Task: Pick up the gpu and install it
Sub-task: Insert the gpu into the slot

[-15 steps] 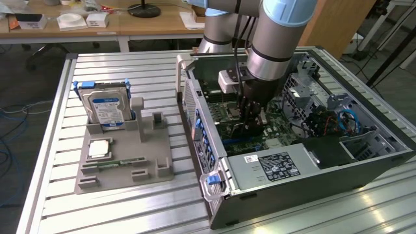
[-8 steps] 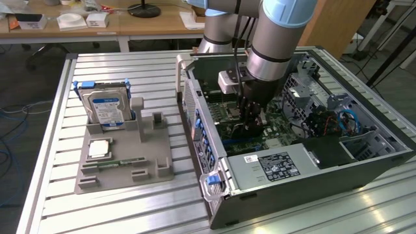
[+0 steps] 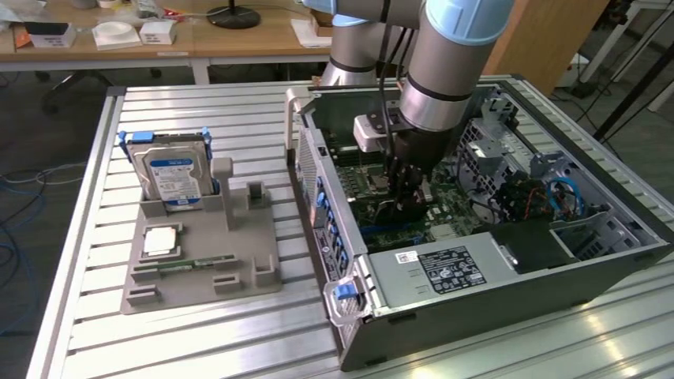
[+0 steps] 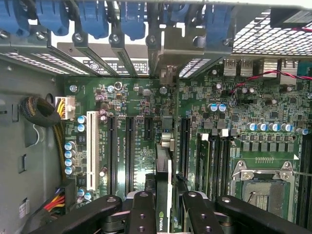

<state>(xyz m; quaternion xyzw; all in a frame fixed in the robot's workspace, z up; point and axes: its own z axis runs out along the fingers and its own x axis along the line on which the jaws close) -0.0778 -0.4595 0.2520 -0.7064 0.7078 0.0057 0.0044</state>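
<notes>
The gpu [image 4: 164,165] shows edge-on in the wrist view as a thin dark card with a logo on its rim. It stands upright over the green motherboard [image 4: 136,102], among the long black expansion slots [image 4: 129,146], and its silvery end bracket [image 4: 168,73] reaches the case's rear slot openings. My gripper [image 4: 165,197] is shut on the card, one black finger [image 4: 141,209] on each face. In the exterior view the gripper [image 3: 406,201] reaches straight down into the open computer case [image 3: 474,268], with the gpu [image 3: 403,212] low against the board.
A grey holder [image 3: 200,260] on the slatted table carries a silver hard drive [image 3: 174,178], a processor chip [image 3: 160,241] and a green memory stick [image 3: 195,264]. Inside the case are blue slot clips [image 4: 92,19], a cable bundle [image 4: 44,112], a white slot [image 4: 91,146] and the processor socket [image 4: 263,190].
</notes>
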